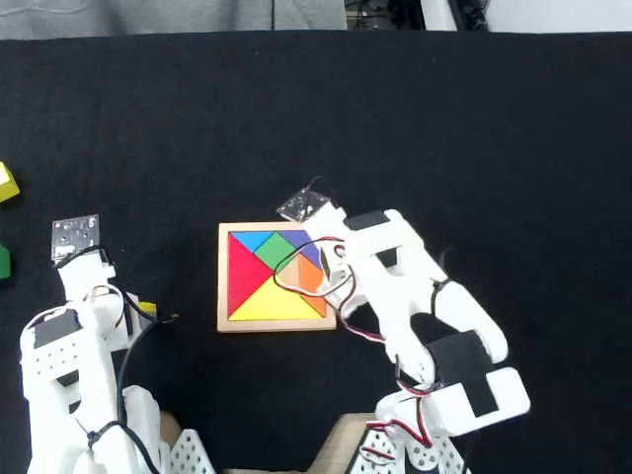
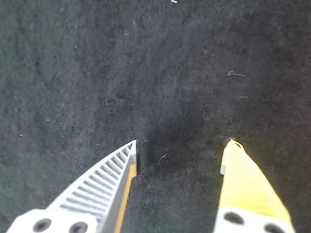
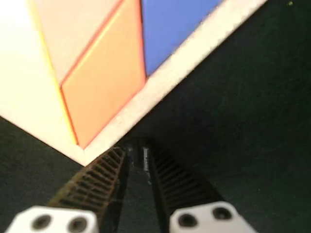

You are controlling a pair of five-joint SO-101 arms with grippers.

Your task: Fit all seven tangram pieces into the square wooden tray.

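The square wooden tray (image 1: 224, 326) lies mid-table, filled with coloured pieces: red (image 1: 244, 276), yellow (image 1: 275, 303), blue (image 1: 252, 240), green (image 1: 281, 251), purple (image 1: 307, 248) and orange (image 1: 310, 277). My right arm (image 1: 395, 272) reaches over the tray's near right side. In the right wrist view my right gripper (image 3: 137, 151) is shut and empty, its tips on the black cloth just off a corner of the tray frame (image 3: 160, 80), beside the orange piece (image 3: 104, 77) and a blue piece (image 3: 170, 24). My left gripper (image 2: 183, 143) hangs open over bare cloth, away from the tray.
The left arm (image 1: 74, 355) stands at the near left of the table. A yellow block (image 1: 6, 183) and a green block (image 1: 3, 262) sit at the left edge. Black cloth covers the table; its far edge (image 1: 316, 32) runs along the back.
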